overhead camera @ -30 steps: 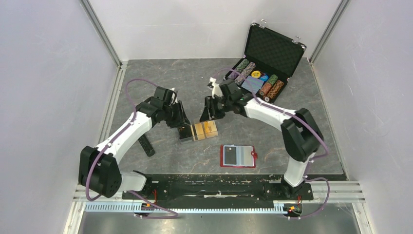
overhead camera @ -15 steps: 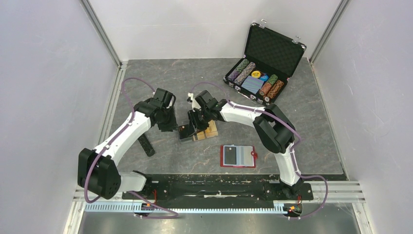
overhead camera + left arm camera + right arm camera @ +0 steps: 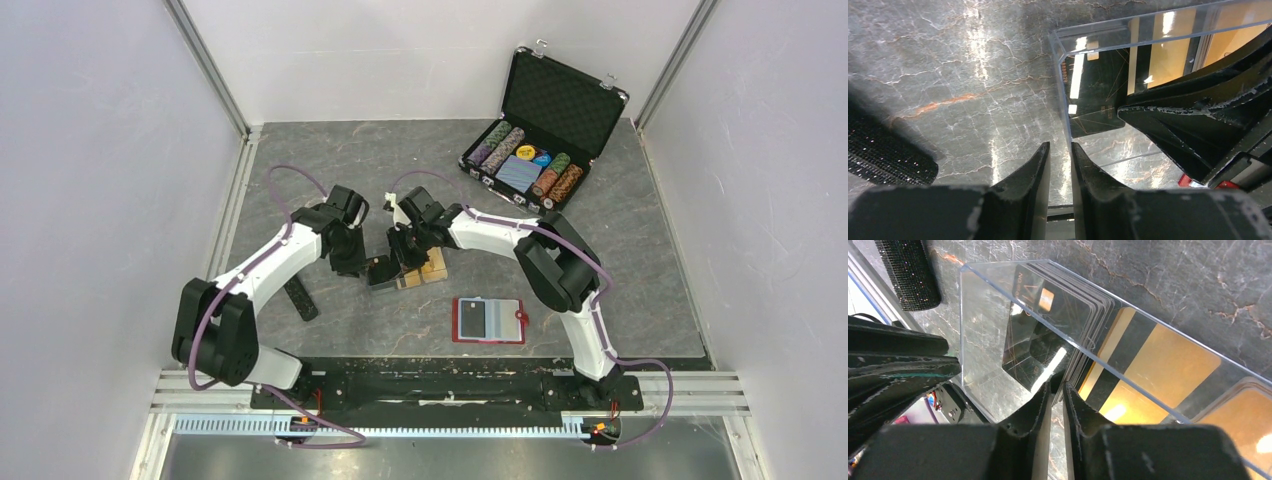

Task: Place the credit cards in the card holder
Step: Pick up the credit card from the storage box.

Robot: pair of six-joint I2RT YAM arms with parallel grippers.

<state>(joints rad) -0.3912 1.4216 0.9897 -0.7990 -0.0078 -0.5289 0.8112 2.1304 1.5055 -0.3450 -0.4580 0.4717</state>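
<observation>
Left gripper: we are seeing it closed down to a narrow slit at the left end of the clear tray. The tray's end wall is standing in that slit, but the gripper is not pinching the wall yet.
Right gripper: we are seeing it reaching into the same tray from the right, its fingers all but together and nipping the edge of a black card.
Credit cards: they are sitting inside the tray, near the middle of the counter. A black stack is sitting at the left end, and gold and orange ones are lying further right.
Cards against grippers: the black stack is lying directly at the right gripper's fingertips and touching them. The left gripper is sitting just beside that stack, with only the clear end wall between them. The gold cards are lying to the right of both grippers.
Gripper to gripper: we are finding the two tips close together, facing each other across the tray's left end.
Card holder: it is lying open and flat on the counter, nearer the arm bases and to the right of the tray, well apart from both grippers. Its left half is showing dark, and we cannot tell why.
Chip case: it is standing open at the far right, holding chips and a blue deck.
Black glittery strip: it is lying on the counter left of the tray, beside the left arm.
</observation>
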